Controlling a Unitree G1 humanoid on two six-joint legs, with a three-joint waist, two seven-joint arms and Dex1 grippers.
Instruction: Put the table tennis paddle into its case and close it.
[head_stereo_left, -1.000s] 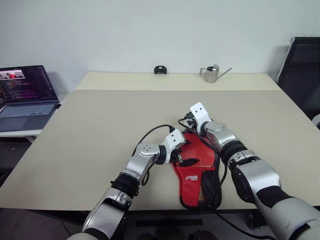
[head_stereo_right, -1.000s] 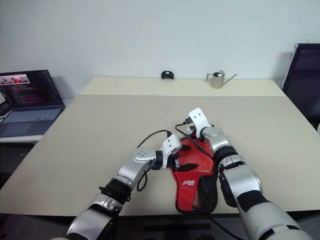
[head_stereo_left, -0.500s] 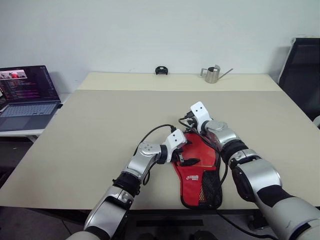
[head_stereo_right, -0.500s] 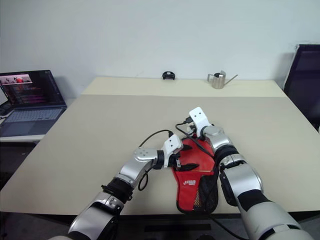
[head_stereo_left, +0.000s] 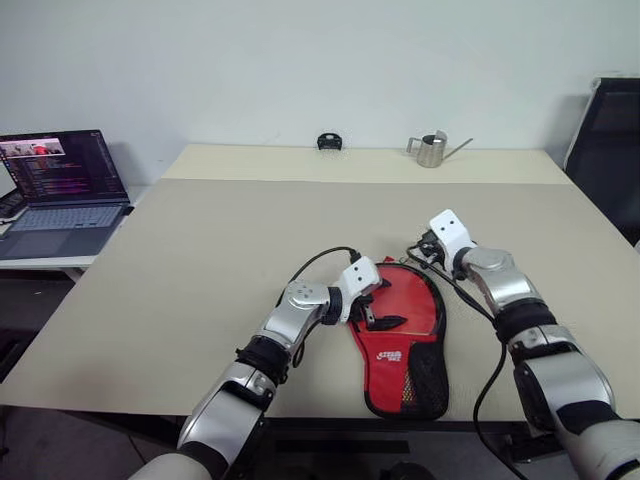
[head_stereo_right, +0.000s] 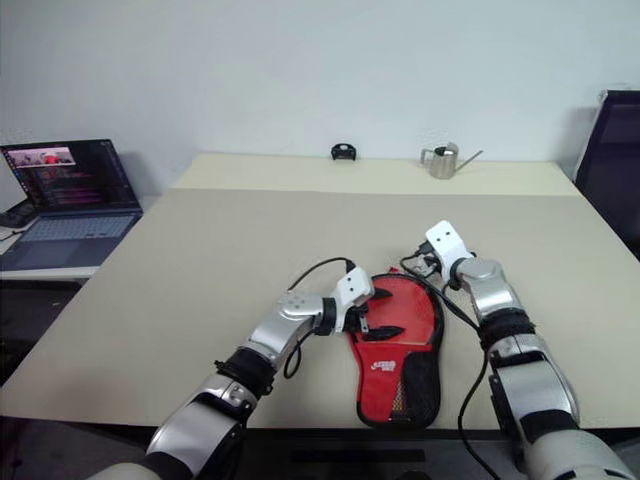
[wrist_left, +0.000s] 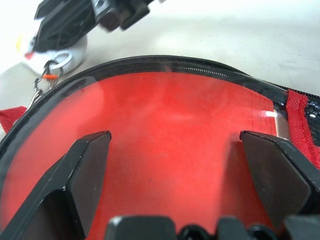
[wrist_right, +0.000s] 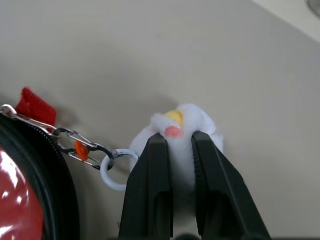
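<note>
Grey laptop (head_stereo_left: 60, 200) sits at the frame's left edge. Lower centre, the left gripper (head_stereo_left: 380, 312) hovers with fingers spread wide over the red case (head_stereo_left: 400, 335), which lies flat on the beige table (head_stereo_left: 200, 260). Right of centre, the right gripper (wrist_right: 180, 165) pinches a white fluffy charm (wrist_right: 182, 132) clipped to the case's zipper.

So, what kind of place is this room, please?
Probably an office or a lab workroom. A large plain beige table stands by a bare white wall, an open laptop with code on its screen sits on a side desk, and a dark office chair stands at the right.
</note>
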